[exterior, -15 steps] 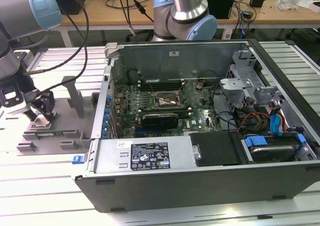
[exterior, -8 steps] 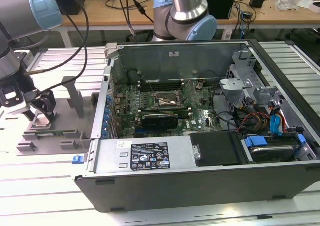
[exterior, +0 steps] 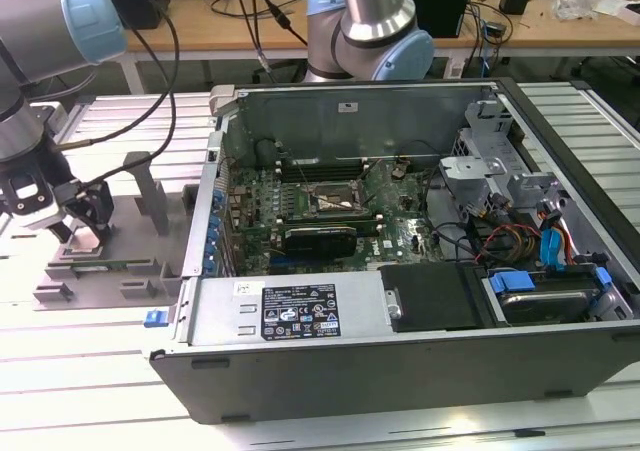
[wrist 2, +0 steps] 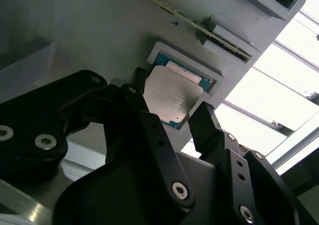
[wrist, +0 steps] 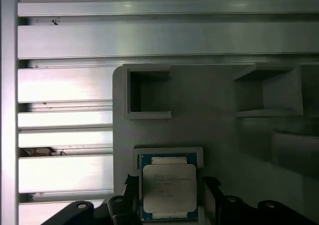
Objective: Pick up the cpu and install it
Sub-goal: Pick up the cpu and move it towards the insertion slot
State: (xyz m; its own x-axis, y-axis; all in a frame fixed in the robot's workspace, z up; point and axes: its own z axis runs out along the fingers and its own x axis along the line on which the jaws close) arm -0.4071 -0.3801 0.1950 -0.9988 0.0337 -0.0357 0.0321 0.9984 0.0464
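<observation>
Pickup stage: cpu not yet lifted, nothing installed.
Gripper (exterior: 88,228) is down over the grey tray (exterior: 115,271), fingers (wrist 2: 212,132) apart, flanking the cpu (wrist: 168,186), which lies flat in its recess by the tray's edge. Motherboard socket (exterior: 338,199) in the open computer case (exterior: 400,356) sits well apart; grasp, carry and seating all remain, by my reckoning.

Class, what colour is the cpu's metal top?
The cpu top is silver-grey, clearest in the first wrist view.
</observation>
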